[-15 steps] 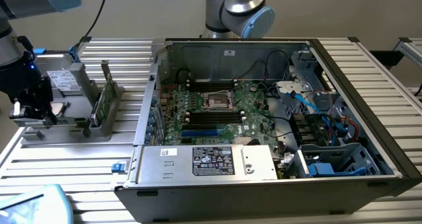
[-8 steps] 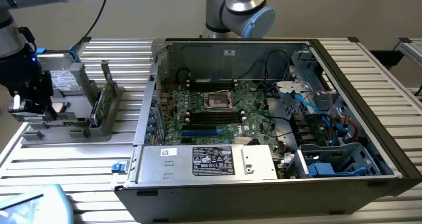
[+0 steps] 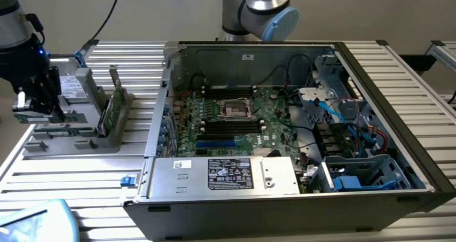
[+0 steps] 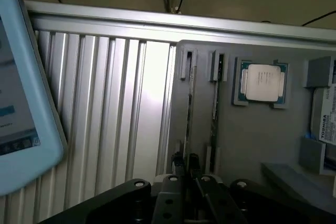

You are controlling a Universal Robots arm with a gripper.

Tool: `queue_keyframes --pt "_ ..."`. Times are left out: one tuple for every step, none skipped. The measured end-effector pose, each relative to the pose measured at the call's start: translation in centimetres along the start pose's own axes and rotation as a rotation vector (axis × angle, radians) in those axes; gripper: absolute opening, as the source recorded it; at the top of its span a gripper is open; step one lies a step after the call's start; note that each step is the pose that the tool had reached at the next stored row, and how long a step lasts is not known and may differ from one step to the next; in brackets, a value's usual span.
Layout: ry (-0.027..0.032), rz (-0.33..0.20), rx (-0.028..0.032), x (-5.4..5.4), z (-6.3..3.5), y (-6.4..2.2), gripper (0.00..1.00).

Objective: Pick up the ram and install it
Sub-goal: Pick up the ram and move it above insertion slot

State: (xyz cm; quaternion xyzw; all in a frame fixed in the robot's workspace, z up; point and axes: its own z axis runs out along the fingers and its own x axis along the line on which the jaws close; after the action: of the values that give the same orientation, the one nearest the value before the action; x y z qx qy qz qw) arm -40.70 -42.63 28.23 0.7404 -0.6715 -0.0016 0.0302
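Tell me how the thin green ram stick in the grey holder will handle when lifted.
Thin green ram stick: a flat board, probably stiff and light. Standing on its narrow edge, it likely tips if unsupported.

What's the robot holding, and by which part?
A green ram stick, by around its middle. The gripper is low over the gray tray, around the middle of a ram stick lifted out of its slot.
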Motion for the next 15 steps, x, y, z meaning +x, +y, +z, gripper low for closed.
queue_keyframes --pt "-0.0002 0.000 -0.0018 0.0 -0.33 -0.33 0.14" --pt "-0.0003 0.000 -0.0035 0.1 -0.63 -0.63 0.14" --pt "-0.0005 0.000 -0.0054 0.1 -0.93 -0.93 0.14" --pt "-0.0006 0.000 -0.0073 0.2 -1.24 -1.26 0.14" --pt "-0.0008 -0.001 -0.0091 0.2 -1.57 -1.60 0.14" --pt "-0.0010 -0.001 -0.0110 0.3 -1.88 -1.92 0.14" --pt "-0.0012 -0.001 -0.0126 0.3 -2.19 -2.24 0.14" --pt "-0.0014 -0.001 -0.0145 0.4 -2.50 -2.55 0.14" --pt "-0.0016 -0.001 -0.0162 0.4 -2.79 -2.87 0.14" --pt "-0.0017 -0.001 -0.0180 0.4 -3.06 -3.17 0.14" --pt "-0.0019 -0.001 -0.0195 0.5 -3.30 -3.47 0.14" --pt "-0.0020 -0.001 -0.0215 0.5 -3.58 -3.81 0.14" --pt "-0.0022 -0.001 -0.0232 0.6 -3.82 -4.11 0.14" --pt "-0.0023 -0.002 -0.0251 0.6 -4.08 -4.42 0.14" --pt "-0.0025 -0.002 -0.0267 0.6 -4.34 -4.74 0.14"
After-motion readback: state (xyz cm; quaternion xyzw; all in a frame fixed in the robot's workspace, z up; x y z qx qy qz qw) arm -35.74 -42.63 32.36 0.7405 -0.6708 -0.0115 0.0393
